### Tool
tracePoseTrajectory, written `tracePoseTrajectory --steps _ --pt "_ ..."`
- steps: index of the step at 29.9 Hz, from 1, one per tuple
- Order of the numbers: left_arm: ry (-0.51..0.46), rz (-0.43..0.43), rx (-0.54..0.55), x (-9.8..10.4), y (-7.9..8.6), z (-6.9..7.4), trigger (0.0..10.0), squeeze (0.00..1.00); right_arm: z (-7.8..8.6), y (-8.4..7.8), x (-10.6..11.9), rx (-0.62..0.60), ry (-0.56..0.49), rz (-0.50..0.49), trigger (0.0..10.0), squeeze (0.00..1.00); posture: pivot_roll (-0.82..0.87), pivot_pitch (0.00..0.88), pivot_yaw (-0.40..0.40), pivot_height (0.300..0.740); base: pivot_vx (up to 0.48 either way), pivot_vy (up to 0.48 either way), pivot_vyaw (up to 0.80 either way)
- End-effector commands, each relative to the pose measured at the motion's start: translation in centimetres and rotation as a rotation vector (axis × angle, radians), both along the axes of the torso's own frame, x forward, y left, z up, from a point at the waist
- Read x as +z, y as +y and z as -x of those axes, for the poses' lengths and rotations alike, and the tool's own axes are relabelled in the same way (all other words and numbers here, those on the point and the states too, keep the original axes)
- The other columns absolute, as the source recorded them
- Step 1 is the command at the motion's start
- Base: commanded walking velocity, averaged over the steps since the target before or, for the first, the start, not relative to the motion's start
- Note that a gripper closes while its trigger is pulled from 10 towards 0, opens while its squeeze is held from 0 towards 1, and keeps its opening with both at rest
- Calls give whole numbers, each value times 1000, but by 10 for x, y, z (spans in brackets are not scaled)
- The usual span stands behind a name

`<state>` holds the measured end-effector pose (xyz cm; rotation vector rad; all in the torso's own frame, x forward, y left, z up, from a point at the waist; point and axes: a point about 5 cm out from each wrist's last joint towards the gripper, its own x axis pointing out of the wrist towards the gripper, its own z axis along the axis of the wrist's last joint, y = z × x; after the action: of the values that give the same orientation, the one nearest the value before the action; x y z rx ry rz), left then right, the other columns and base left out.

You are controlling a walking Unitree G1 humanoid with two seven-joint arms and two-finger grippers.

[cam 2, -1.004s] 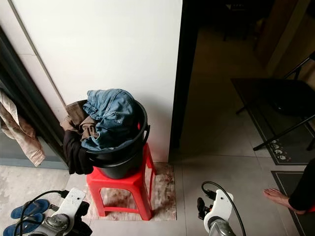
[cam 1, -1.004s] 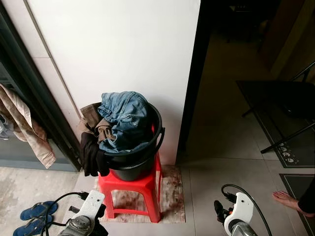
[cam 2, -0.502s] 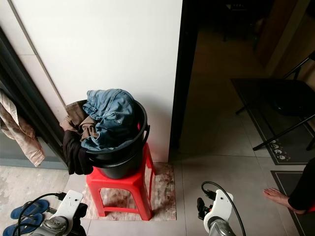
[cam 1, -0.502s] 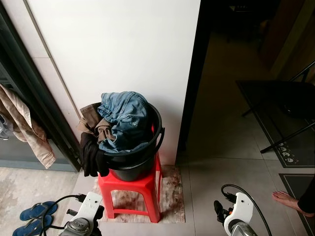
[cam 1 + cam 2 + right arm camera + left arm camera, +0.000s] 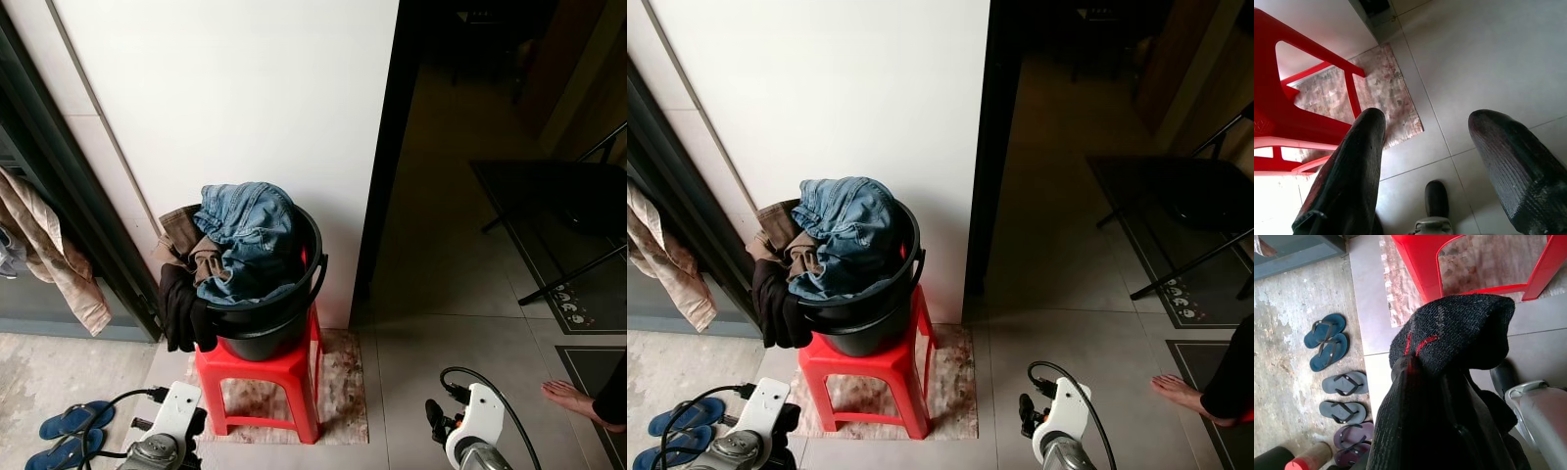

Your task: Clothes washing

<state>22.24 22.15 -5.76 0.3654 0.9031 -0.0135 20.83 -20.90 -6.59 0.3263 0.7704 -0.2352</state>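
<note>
Left end effector clamping black sock, flip-flops beside

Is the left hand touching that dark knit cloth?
Touching. The left wrist view shows the dark knit cloth pinched between the left hand's fingertips with no gap, low beside the red stool.

A pale tiled floor carries a worn, reddish-stained mat set against the white wall, and a red plastic stool stands on that mat with a black bucket on its seat. Left of the stool, on rougher grey concrete, lie pairs of flip-flops: blue ones, grey ones and purple ones. To the right a dark doormat lies on the tiles, with a person's bare foot at its edge.
</note>
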Motion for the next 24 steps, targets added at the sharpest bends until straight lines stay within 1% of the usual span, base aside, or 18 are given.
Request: tracePoseTrajectory --steps 1,6,9,16,24 --pt "19 -4 7 -3 0 5 10000 0 0 0 0 12 -2 10 10000 0 29 0 9 732 0 0 438" --pt "25 -3 7 -5 1 8 10000 0 1 -1 0 25 2 24 10000 0 27 0 10 732 0 0 800" --pt "27 -3 7 -5 1 9 10000 0 1 -1 0 16 3 18 10000 0 27 0 10 732 0 0 456" --pt "34 -2 8 -6 2 11 10000 0 1 -1 0 26 5 20 10000 0 28 0 9 732 0 0 0" --pt "37 2 11 -7 0 12 10000 0 1 -1 0 25 5 16 10000 0 32 0 6 732 0 0 800"
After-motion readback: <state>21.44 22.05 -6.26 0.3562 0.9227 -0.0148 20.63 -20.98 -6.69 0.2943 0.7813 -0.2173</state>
